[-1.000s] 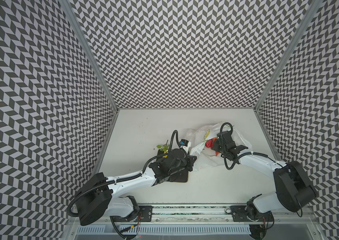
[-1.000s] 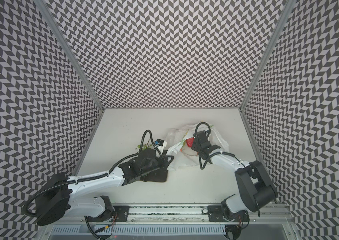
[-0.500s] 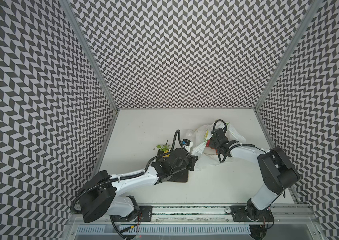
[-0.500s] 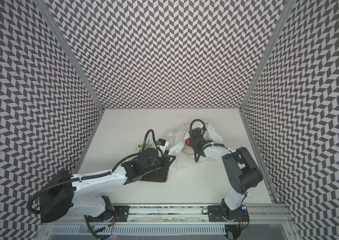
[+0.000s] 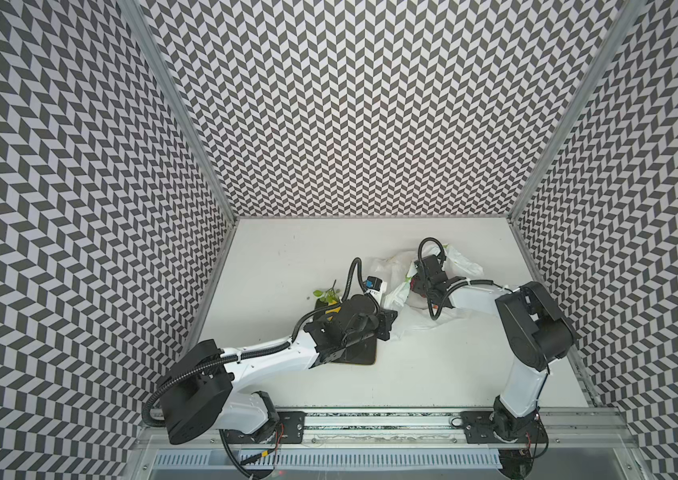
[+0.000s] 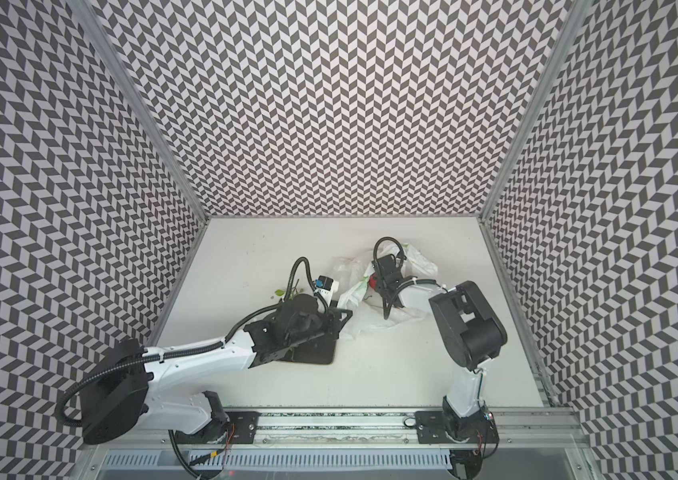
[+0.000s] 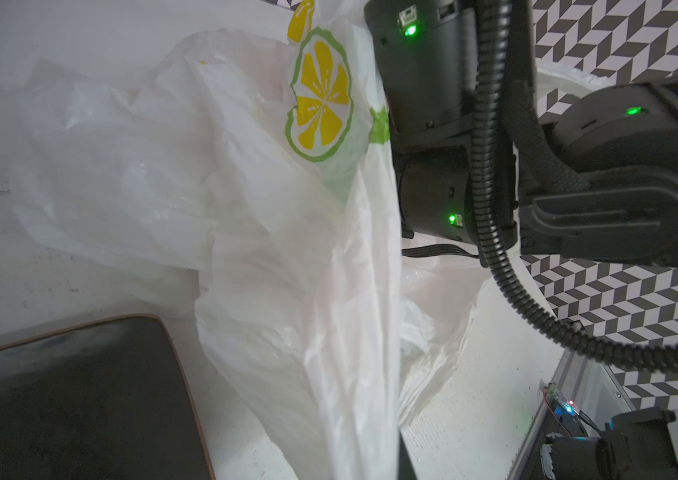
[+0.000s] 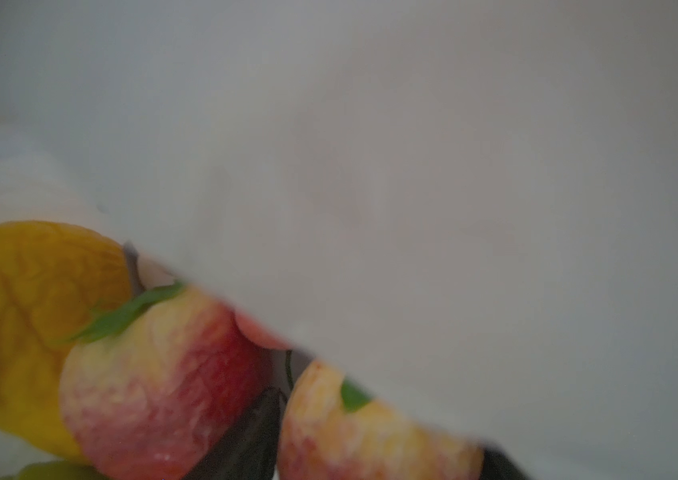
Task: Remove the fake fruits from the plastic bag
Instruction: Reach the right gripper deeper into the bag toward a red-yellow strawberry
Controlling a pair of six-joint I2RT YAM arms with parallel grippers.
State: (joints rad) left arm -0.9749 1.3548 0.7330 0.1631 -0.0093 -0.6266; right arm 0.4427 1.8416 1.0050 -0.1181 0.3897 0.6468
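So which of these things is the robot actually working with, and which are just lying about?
Part of the job:
- plastic bag
- fake fruits inside it
- leafy twig of one fruit, already out of the bag

Just lying about:
- dark square plate, which the job apparently does not need

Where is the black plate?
In both top views the black plate lies on the table left of centre, half hidden under the left arm, with the plastic bag to its right.

White bag (image 7: 271,232), yellow-green lemon-slice print; red-yellow fruits (image 8: 162,386).
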